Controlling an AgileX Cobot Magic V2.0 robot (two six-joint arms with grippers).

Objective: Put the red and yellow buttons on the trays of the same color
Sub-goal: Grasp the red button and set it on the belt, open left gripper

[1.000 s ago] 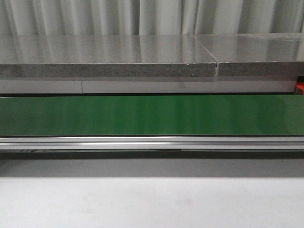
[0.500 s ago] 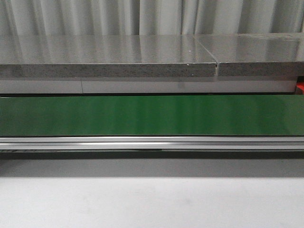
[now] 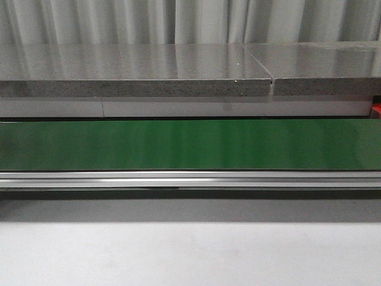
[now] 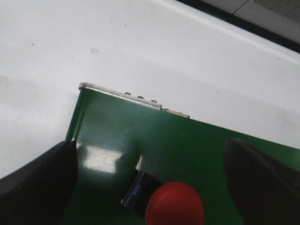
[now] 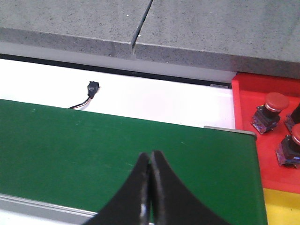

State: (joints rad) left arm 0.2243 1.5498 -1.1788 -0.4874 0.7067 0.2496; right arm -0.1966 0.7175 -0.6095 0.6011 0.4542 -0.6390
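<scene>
In the left wrist view a red button with a dark base lies on the green belt between my left gripper's wide-open fingers, which do not touch it. In the right wrist view my right gripper is shut and empty above the green belt. A red tray at the belt's end holds three red buttons. A strip of the yellow tray shows beside it. No yellow button is in view. The front view shows neither gripper.
The green conveyor belt runs across the front view with an aluminium rail along its near side and a grey stone slab behind it. A small black connector on a wire lies on the white surface beyond the belt.
</scene>
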